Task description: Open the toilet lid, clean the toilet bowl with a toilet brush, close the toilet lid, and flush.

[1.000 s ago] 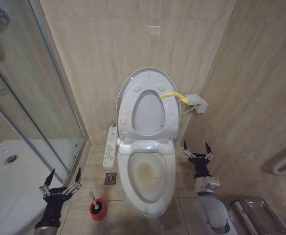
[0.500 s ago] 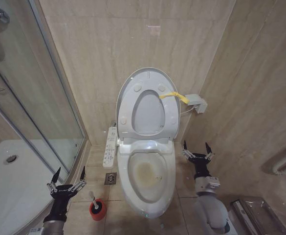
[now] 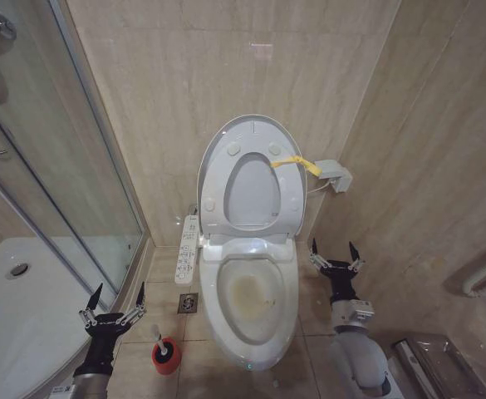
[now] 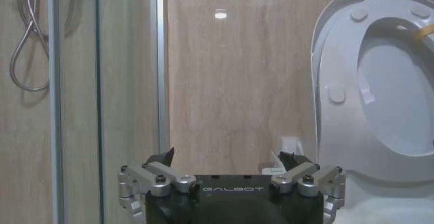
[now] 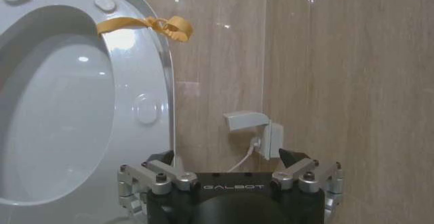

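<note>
While the toilet lid point(image 3: 249, 179) stood raised against the tiled wall with its yellow loop tag point(image 3: 295, 163) hanging at the upper edge, the toilet bowl point(image 3: 251, 303) lay exposed, stained brown-yellow at the bottom. On the floor just left of the bowl sat the toilet brush point(image 3: 159, 341), its thin white handle sticking up at a slight tilt from the red holder cup point(image 3: 166, 355). Left tool point(image 3: 112, 309) hovered near and left of the brush, fingers spread wide, holding nothing. Right tool point(image 3: 335, 255) idled on the bowl's right side, also wide open and empty.

Brush looked light and rigid — likely easy to lift, but the handle was slim and smooth, so it could twist or slip in a loose pinch. Best hold seemed the upper handle, above the cup rim. Cup looked light too — may tip or drag along if the bristles stick.
</note>
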Tool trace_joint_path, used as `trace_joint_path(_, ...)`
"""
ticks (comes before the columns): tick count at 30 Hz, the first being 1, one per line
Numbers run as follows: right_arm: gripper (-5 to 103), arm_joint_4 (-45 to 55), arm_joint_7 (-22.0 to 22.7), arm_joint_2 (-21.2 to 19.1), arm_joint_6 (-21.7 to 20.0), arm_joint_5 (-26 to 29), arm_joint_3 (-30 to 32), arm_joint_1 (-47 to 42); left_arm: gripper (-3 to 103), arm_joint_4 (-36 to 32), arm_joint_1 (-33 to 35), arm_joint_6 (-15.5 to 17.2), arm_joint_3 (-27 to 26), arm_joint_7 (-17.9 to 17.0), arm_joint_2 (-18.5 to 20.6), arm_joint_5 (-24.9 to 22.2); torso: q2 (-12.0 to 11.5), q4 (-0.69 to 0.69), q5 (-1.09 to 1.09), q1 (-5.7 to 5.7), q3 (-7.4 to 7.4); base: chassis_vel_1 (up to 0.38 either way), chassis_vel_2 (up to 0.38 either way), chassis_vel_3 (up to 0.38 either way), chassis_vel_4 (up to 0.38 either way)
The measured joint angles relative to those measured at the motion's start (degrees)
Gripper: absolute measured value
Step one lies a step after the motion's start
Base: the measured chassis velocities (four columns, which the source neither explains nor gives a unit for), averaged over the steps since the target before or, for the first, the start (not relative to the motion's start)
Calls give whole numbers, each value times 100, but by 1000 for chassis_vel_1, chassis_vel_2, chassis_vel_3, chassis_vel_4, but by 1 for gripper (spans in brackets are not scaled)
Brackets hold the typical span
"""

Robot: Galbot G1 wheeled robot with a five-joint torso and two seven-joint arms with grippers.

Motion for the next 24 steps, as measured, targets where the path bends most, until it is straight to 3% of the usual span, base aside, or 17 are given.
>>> trace_joint_path(24, 100, 0, 0, 0, 0, 0, 0, 0, 100, -6, 5, 8, -3, 1, -1, -3, 0, 0, 0, 0, 0, 0, 0, 0, 0)
